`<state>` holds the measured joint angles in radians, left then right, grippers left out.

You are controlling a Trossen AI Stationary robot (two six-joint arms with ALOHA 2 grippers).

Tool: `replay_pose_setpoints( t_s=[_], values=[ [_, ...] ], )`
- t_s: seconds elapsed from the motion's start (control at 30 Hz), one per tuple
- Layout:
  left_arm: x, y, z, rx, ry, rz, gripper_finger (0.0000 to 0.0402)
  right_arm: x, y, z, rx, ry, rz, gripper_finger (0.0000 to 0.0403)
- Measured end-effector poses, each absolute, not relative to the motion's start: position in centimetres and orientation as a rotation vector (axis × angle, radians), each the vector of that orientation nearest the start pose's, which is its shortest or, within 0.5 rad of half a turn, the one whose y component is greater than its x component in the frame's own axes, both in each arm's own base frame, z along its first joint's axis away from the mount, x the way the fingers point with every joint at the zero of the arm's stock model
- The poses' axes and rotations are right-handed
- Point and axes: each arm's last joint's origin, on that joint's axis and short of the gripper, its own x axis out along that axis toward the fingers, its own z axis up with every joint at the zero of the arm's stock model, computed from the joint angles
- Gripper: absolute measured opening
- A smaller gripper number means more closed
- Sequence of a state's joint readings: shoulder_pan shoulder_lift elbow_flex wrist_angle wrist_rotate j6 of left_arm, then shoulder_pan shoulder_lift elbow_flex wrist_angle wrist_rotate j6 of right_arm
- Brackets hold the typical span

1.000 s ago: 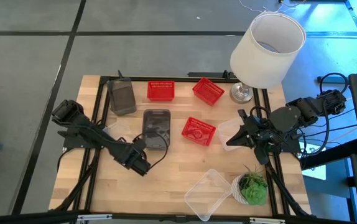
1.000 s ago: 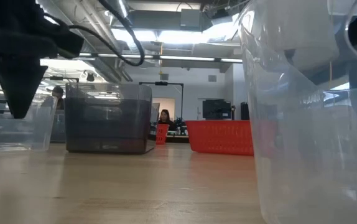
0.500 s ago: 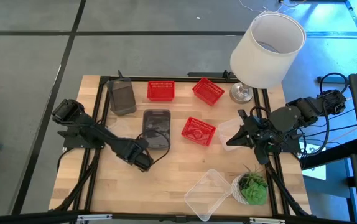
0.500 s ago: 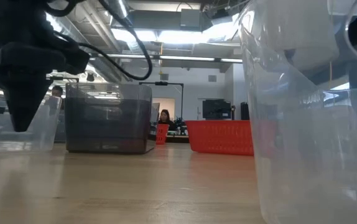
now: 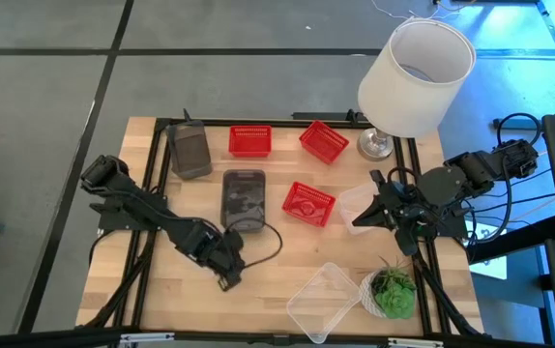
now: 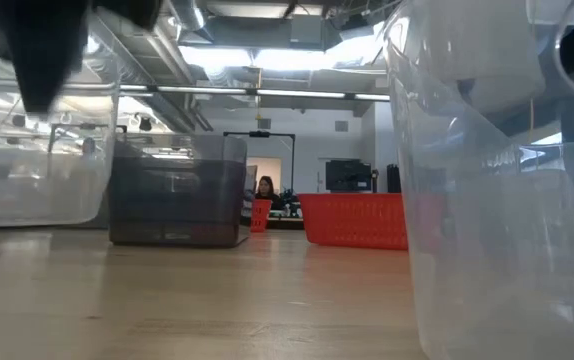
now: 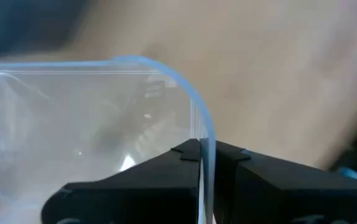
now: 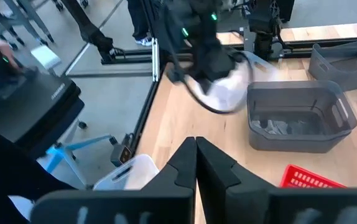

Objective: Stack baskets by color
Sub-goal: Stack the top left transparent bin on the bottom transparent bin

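My left gripper (image 5: 227, 275) is over the table's near middle, shut on a clear basket (image 6: 37, 150) that hangs above the wood. Two smoky grey baskets (image 5: 190, 150) (image 5: 244, 198) and three red ones (image 5: 249, 141) (image 5: 323, 141) (image 5: 308, 203) stand on their bottoms farther back. Another clear basket (image 5: 321, 302) rests near the front edge. My right gripper (image 5: 359, 220) waits shut, high at the right, and a further clear basket (image 5: 355, 203) shows at its fingertips. My left gripper (image 7: 206, 152) pinches the clear basket's rim (image 7: 204, 134) beside a rounded corner, one finger inside the wall and one outside. The fingers come from above, pointing steeply down. The basket hangs below them, clear of the table. My right gripper: whether it touches the clear basket (image 8: 129, 174) I cannot tell.
A large white lampshade (image 5: 416, 75) on its metal foot stands at the far right corner. A small green plant (image 5: 392, 293) sits at the near right. Bare wood lies at the near left of the table (image 5: 152, 290).
My left gripper has risen and shifted toward the table's near edge, turning somewhat. The clear basket, which stood on the wood beside the grey one, has come up with it and now hangs lifted clear, nearer the front.
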<state>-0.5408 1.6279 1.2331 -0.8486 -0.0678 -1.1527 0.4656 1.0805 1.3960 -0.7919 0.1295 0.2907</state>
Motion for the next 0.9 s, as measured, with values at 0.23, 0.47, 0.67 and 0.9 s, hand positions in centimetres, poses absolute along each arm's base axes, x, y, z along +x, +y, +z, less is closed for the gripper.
replay_pose_setpoints(
  t_s=[0.23, 0.47, 0.67, 0.9],
  values=[
    [27.4, -18.6, 28.1, -0.661, 1.215, 0.093, 0.0000, 17.5, 8.4, 42.2, 0.053, 0.521, 0.278, 0.0007],
    [29.0, -19.5, 32.1, -0.667, 1.018, -0.042, 0.0000, 17.0, 8.3, 41.5, 0.034, 0.615, 0.313, 0.0007],
    [30.9, -20.0, 33.4, -0.604, 0.977, -0.136, 0.0000, 16.7, 8.3, 41.0, 0.076, 0.690, 0.329, 0.0007],
    [32.6, -20.0, 34.2, -0.504, 0.930, -0.188, 0.0000, 17.2, 8.8, 39.3, 0.062, 0.875, 0.357, 0.0007]
  ],
)
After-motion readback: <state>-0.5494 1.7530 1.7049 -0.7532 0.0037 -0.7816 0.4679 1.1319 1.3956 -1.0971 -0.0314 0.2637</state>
